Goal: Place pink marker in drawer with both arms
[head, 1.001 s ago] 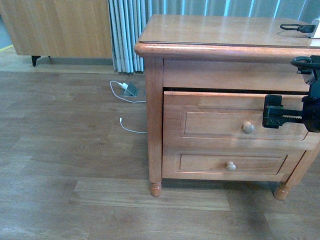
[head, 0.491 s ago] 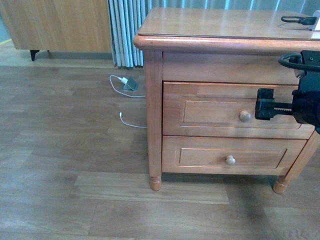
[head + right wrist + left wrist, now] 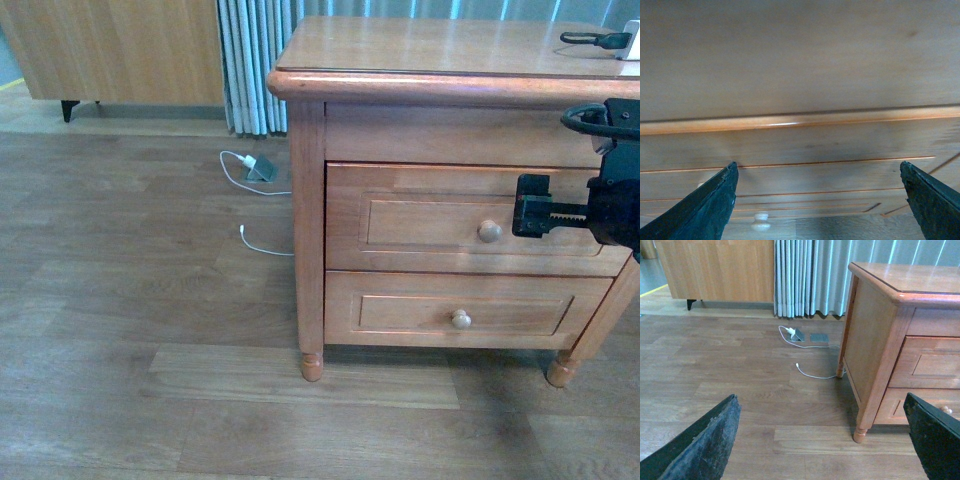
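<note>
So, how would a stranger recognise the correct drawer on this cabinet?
Find the honey-brown wooden cabinet on the right. The drawer is the upper of its two, just under the top board. It is taller than the shallow lower drawer, though both carry a round pale knob.

We saw a honey-brown wooden cabinet (image 3: 440, 90) with a glossy top, its upper drawer (image 3: 450, 220) and the shallower drawer below (image 3: 440, 312) sharing the same warm tone, each front framed by a panel and fitted with a pale round knob (image 3: 490, 231). The floor (image 3: 120, 330) was grey-brown wood-grain planking. Behind hung a pale blue-grey curtain (image 3: 250, 70) in vertical pleats, beside lighter tan wooden furniture (image 3: 120, 50). A white cable (image 3: 250, 245) lay on the floor. The right gripper (image 3: 530, 218) was black, as were the left gripper's fingers (image 3: 700, 445).
</note>
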Controlling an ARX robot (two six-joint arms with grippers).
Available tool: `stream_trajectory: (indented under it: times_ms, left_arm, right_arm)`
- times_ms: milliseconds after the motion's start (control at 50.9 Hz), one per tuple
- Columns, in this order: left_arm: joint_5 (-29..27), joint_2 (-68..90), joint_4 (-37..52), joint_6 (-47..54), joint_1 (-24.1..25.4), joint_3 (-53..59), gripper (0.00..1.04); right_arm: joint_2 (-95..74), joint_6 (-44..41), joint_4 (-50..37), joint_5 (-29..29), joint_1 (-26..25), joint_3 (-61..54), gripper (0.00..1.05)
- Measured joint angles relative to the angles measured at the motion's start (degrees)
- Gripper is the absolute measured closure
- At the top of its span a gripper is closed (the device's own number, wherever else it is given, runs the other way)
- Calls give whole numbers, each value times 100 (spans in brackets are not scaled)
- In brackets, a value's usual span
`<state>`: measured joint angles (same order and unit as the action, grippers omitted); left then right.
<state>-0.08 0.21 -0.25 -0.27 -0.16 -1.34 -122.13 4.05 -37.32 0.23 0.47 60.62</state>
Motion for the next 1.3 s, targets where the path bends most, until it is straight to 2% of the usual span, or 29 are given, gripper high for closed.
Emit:
stream_trajectory:
  times_ms: [157,491,569,667,765,805,883,1060,1178,1295]
  left_arm:
    - [0,0,0,0,0,0,6]
    - [0,0,0,0,0,0,6]
    - [0,0,0,0,0,0,6]
    - [0,0,0,0,0,0,6]
    - [0,0,0,0,0,0,6]
    - [0,0,0,0,0,0,6]
    - [0,0,0,0,0,0,6]
    - [-2,-2,0,0,0,0,6]
    - [2,-2,0,0,0,0,6]
    - [0,-2,0,0,0,0,6]
  right_arm:
    - [780,168,98,-98,-90,-592,8]
    - [4188,393,1045,-662,-496,-2505,8]
    - [5285,396,1635,-811,-619,-2962,8]
    - [7038,553,2695,-1274,-907,-3609,8]
    - [8797,673,3991,-1764,-1478,-4019,8]
    - [9184,675,4225,-1882,-1707,-4083,8]
    - [9578,678,4308,-1875,-1969,-4127,8]
    - [9586,673,4310,-1891,-2004,-4135,8]
    - [9997,28,2894,-1626,-1759,-4800,30]
    - [10395,-282,2798,-1163,-1259,-5189,60]
